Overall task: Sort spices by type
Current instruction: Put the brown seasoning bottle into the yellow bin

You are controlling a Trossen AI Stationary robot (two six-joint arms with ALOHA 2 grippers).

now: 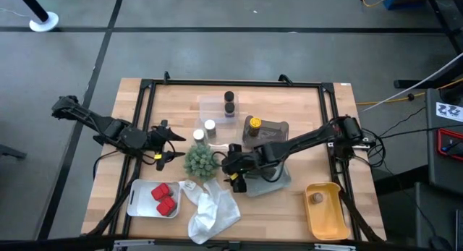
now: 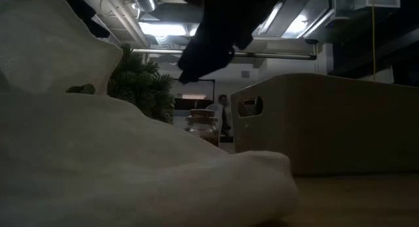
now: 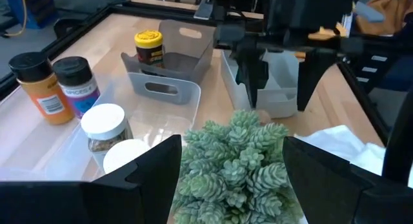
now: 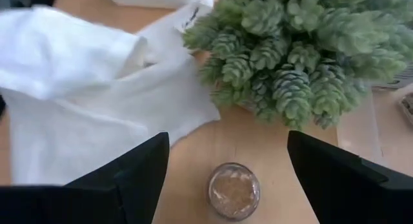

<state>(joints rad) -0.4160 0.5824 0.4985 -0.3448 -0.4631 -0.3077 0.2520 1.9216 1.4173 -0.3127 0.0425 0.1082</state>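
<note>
Right gripper (image 1: pixel 233 180), fingers spread wide, hangs over a tan round piece (image 4: pixel 233 190) lying on bare wood between its fingers, just beside the green plant (image 1: pixel 200 161) and white cloth. Left gripper (image 1: pixel 171 144), also spread and empty, faces the plant's other side.

Count: two dark-capped jars (image 1: pixel 228 103), two white-capped jars (image 1: pixel 204 130), one yellow-capped jar (image 1: pixel 254 126), two red packets (image 1: pixel 164 198) in a white tray (image 1: pixel 137 198), one tan piece (image 1: pixel 317 198) in a yellow tray (image 1: pixel 327 220).

Red packets (image 1: pixel 165 198) in white tray (image 1: pixel 137 200), green plant (image 1: pixel 200 161), yellow tray (image 1: pixel 327 216)
</note>
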